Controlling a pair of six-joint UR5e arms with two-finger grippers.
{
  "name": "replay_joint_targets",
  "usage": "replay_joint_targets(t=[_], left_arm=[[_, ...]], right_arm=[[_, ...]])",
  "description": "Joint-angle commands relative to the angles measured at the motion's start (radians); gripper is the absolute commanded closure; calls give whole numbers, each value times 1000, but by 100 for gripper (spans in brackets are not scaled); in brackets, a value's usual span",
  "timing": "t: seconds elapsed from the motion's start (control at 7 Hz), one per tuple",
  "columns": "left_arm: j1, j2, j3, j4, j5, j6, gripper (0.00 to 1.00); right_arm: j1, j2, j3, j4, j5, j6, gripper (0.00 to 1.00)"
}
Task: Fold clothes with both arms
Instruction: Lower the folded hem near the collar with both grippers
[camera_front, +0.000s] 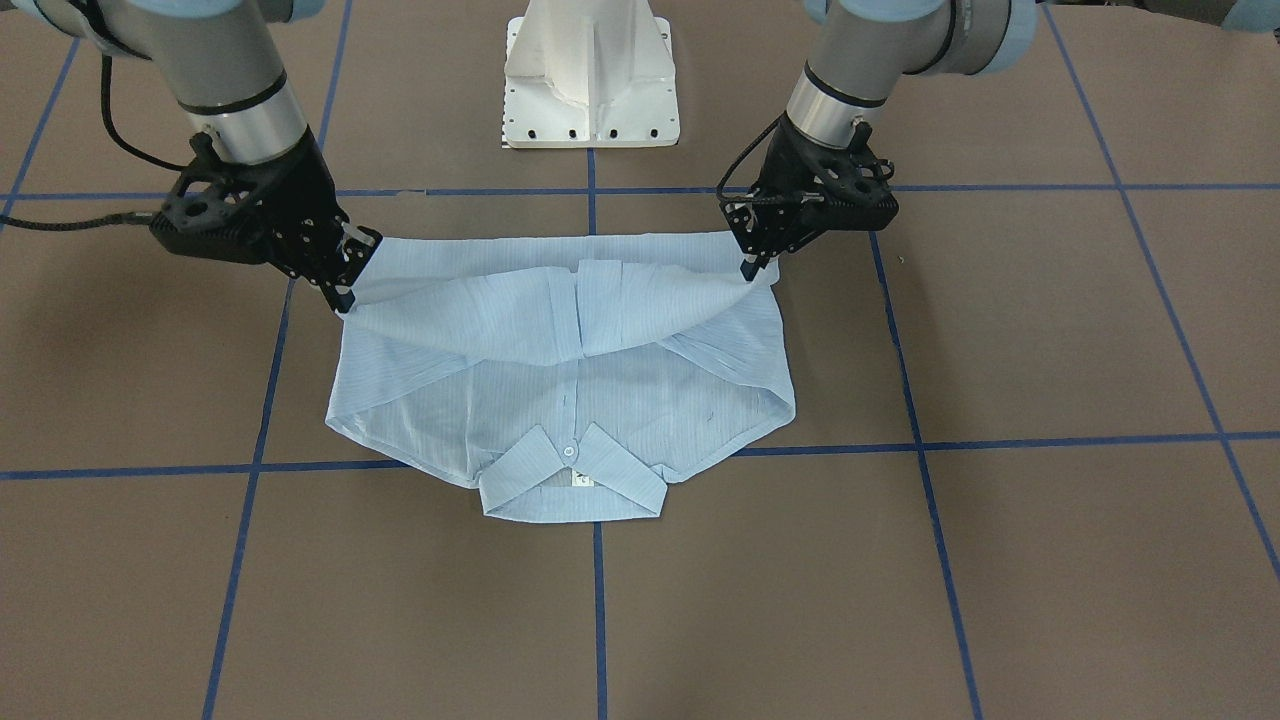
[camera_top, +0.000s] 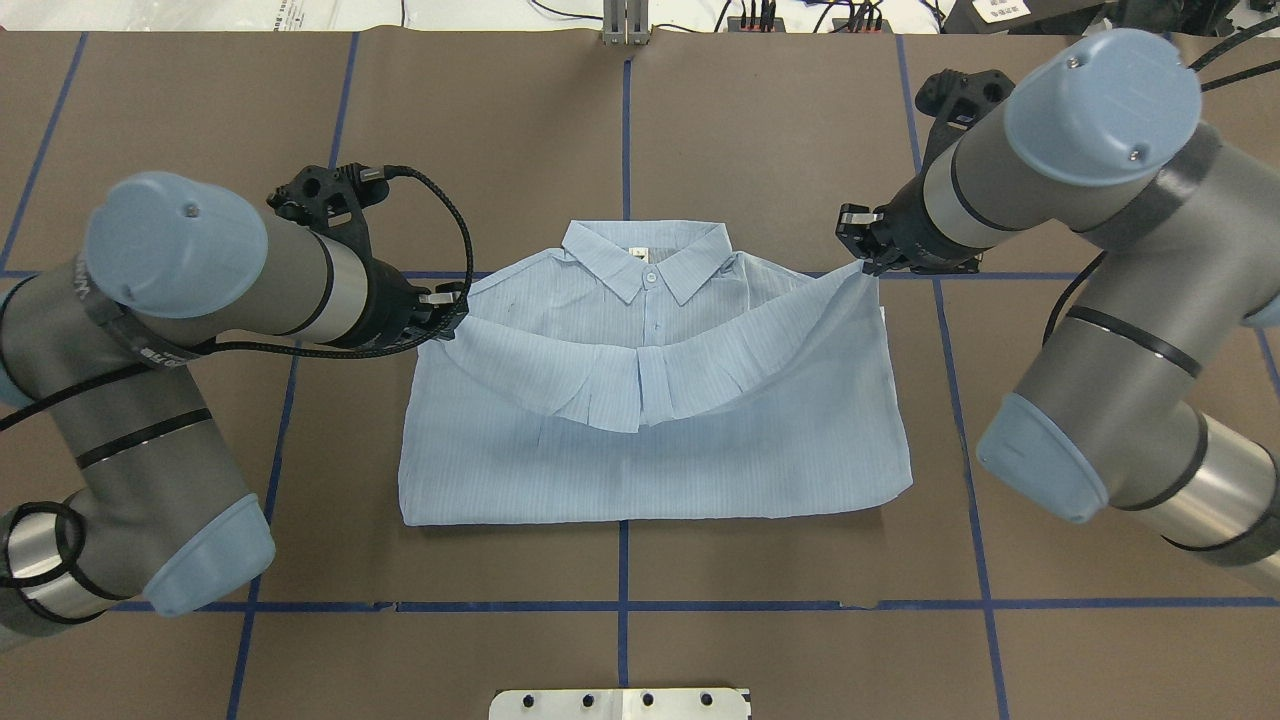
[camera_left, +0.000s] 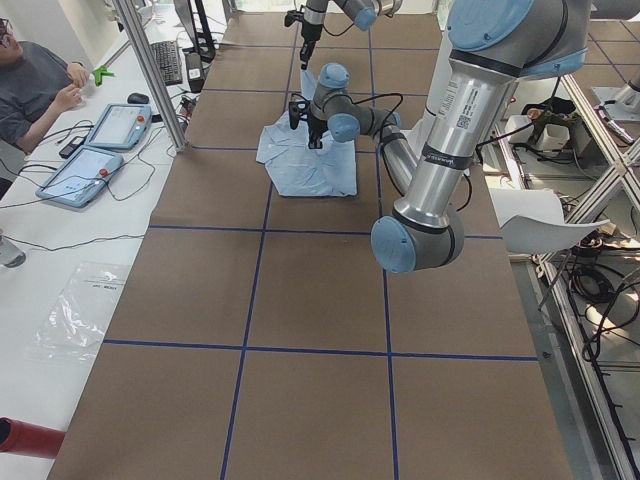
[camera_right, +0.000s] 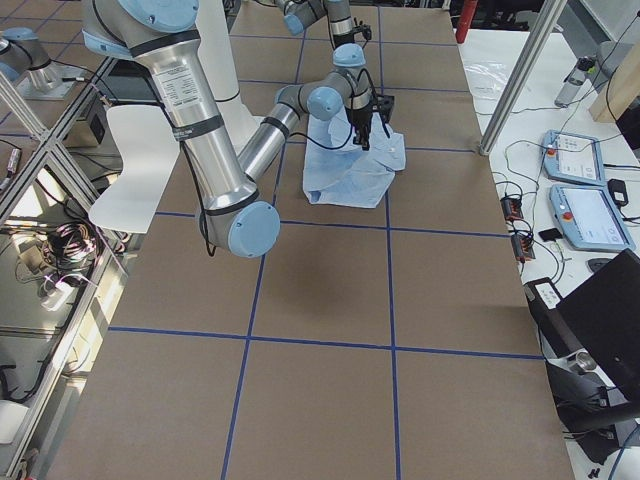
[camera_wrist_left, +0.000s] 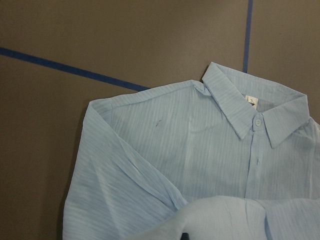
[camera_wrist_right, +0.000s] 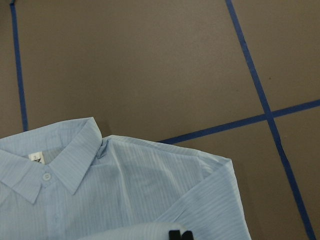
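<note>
The light-blue striped shirt (camera_top: 650, 450) lies flat on the brown table, its collar (camera_top: 645, 262) on the side away from the robot. My left gripper (camera_top: 452, 305) and right gripper (camera_top: 868, 262) are each shut on a corner of the lower hem and hold it above the shirt's body near the shoulders, with the hem sagging in the middle. In the front-facing view the left gripper (camera_front: 752, 268) is on the right and the right gripper (camera_front: 345, 298) on the left, over the shirt (camera_front: 560, 400). Both wrist views show the collar (camera_wrist_left: 257, 117) (camera_wrist_right: 47, 167) beyond the held fabric.
The white pedestal base (camera_front: 590, 80) stands behind the shirt on the robot's side. Blue tape lines (camera_top: 622, 565) cross the brown table. An operator (camera_left: 40, 85) sits by tablets (camera_left: 100, 150) beyond the table's far edge.
</note>
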Motion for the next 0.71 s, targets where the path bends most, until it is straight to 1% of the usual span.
replay_joint_targets(t=[0.0, 0.14, 0.29, 0.57], left_arm=[[1, -21, 204, -169, 7, 10, 100], [1, -26, 278, -238, 7, 12, 100], [1, -26, 297, -262, 7, 12, 100], [0, -26, 296, -262, 6, 38, 100]], right_arm=[[-18, 1, -153, 121, -20, -1, 100], [-24, -2, -184, 138, -22, -3, 100], [-33, -6, -190, 141, -29, -3, 100], [-45, -17, -190, 141, -40, -4, 100]])
